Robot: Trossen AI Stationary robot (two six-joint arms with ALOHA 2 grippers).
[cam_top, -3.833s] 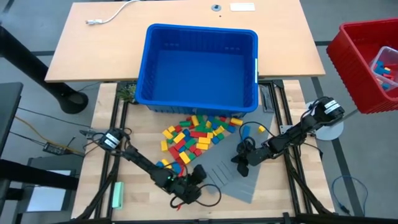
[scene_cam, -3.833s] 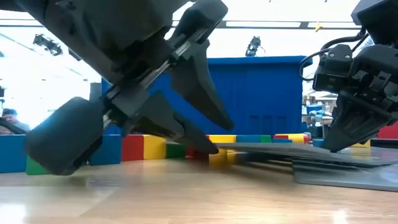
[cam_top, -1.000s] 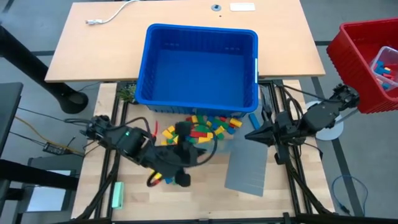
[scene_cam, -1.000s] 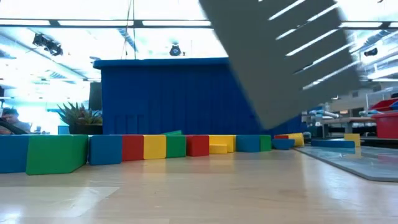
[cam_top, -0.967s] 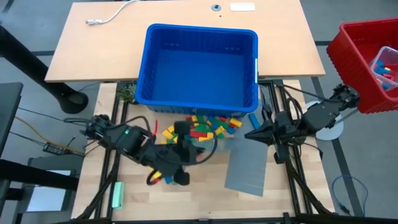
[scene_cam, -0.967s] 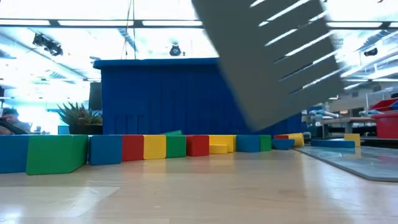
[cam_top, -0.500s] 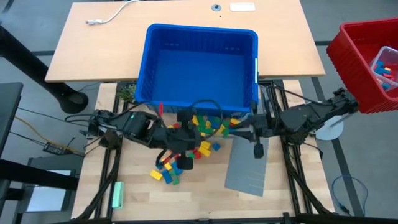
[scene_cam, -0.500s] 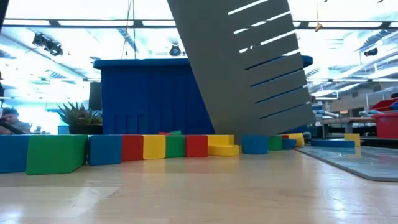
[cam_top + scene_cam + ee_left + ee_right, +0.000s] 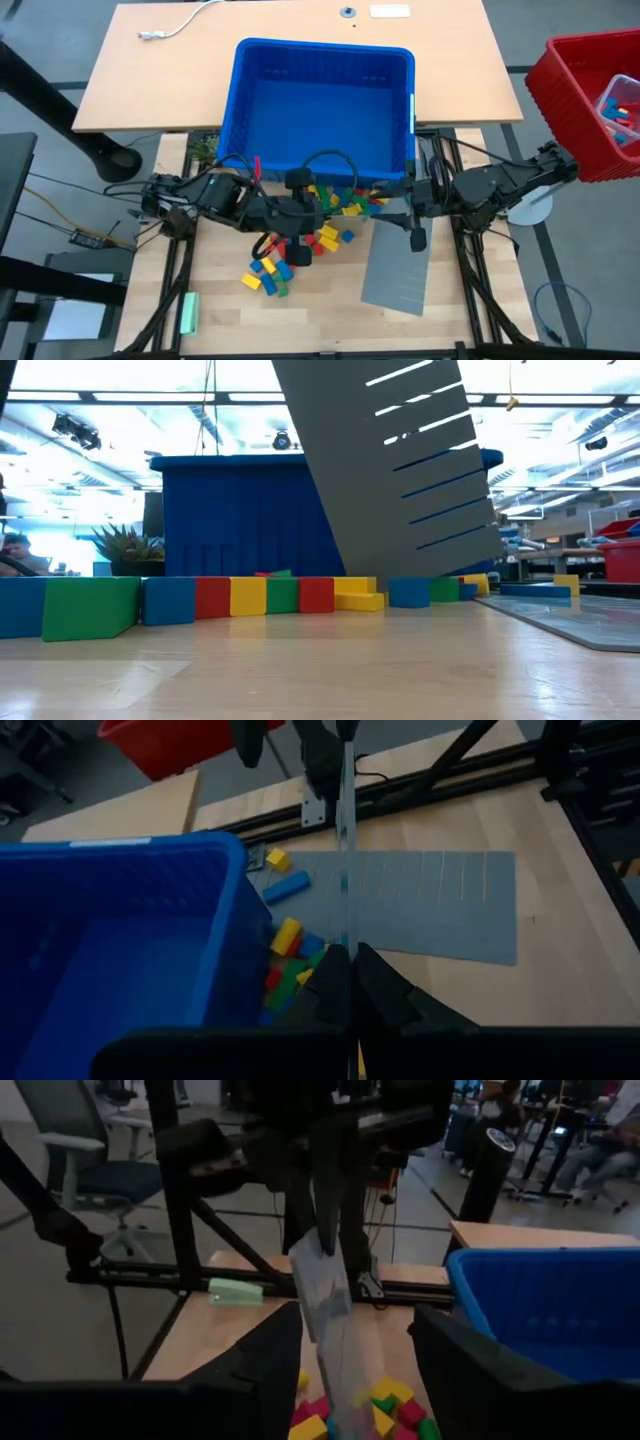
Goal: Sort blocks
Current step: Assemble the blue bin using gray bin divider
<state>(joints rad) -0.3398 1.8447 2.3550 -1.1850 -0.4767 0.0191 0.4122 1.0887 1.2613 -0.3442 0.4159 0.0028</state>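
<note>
Nearest in the low view, the light wooden table [image 9: 300, 670] is being shown bare. Behind this stretch, the small red, yellow, green and blue plastic blocks [image 9: 250, 595] are being seen in a row, lying flat, with their long sides mostly across the view. From above, the blocks [image 9: 335, 205] are being seen as a heap just in front of the large blue plastic bin [image 9: 240, 100], and a few are lying apart nearer the table's front. Their directions are mixed, and part of the heap is being covered by the arms.

A flat grey ridged plastic panel [image 9: 420, 480] is being held tilted above the blocks, and its upper part is being cut off by the picture's edge. It is being clamped on edge by the left gripper [image 9: 350, 960]. The right gripper [image 9: 350, 1330] is being kept at the panel's far end, its fingers [image 9: 270, 1350] spread wide on both sides without touching it.

A second grey ridged panel [image 9: 400, 275] is lying flat on the table.
</note>
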